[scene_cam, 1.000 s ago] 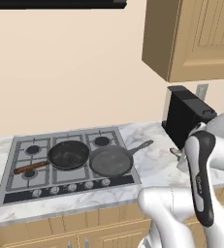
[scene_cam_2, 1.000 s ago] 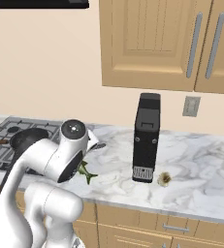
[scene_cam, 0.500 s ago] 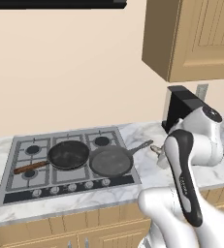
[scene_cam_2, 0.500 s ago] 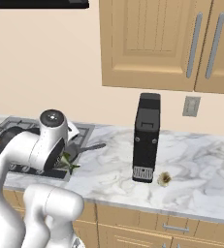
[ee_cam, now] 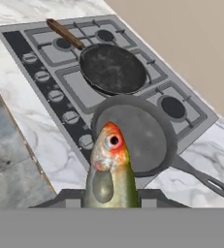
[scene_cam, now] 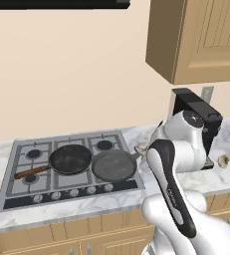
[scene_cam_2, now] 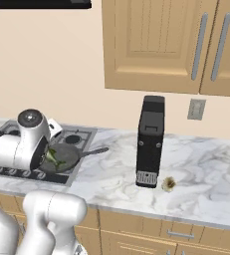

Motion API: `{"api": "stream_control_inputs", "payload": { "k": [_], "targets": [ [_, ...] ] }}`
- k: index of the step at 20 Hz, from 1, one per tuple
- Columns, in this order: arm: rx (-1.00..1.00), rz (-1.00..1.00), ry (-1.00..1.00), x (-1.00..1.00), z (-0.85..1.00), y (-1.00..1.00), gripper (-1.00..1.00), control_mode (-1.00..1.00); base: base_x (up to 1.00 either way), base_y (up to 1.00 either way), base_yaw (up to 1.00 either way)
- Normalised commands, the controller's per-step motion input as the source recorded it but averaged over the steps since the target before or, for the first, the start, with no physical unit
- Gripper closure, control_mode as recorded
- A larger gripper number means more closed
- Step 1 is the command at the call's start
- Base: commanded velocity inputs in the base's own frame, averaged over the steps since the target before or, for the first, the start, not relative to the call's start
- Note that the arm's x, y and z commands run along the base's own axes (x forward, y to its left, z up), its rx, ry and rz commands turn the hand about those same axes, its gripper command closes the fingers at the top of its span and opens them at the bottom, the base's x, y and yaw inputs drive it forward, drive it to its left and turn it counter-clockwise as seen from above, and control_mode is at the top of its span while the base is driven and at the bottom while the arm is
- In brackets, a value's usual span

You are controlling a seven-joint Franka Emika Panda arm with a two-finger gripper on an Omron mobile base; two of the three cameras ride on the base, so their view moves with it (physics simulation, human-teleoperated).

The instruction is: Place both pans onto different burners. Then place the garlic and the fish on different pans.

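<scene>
Pincer (ee_cam: 111, 206) clamping fish (ee_cam: 109, 167) – hovering above grey pan (ee_cam: 133, 133), black wooden-handled pan (ee_cam: 113, 68) sitting on middle burner of cooktop (ee_cam: 191, 114), garlic (scene_cam_2: 169, 184) resting beside black appliance (scene_cam_2: 150, 142) – on counter (scene_cam_2: 206, 174).

Beige wall (scene_cam_2: 47, 64), wooden wall cabinets (scene_cam_2: 156, 45), marble counter (scene_cam_2: 206, 174), wood base cabinets (scene_cam: 76, 234), wall outlet (scene_cam_2: 196, 109)

The white arm (scene_cam: 172, 174) bends forward and left, its tool (ee_cam: 111, 196) clamped on the fish (ee_cam: 110, 169).
</scene>
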Motion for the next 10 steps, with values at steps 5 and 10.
{"api": "stream_control_inputs", "payload": {
  "k": [5,10],
  "targets": [
    [-0.04,0.00,-0.09,0.12,0.06,0.51,1.00,-1.00,0.00,0.00,0.00],
    [-0.04,0.00,-0.03,0.17,0.00,0.34,1.00,-1.00,0.00,0.00,0.00]
  ]
}}
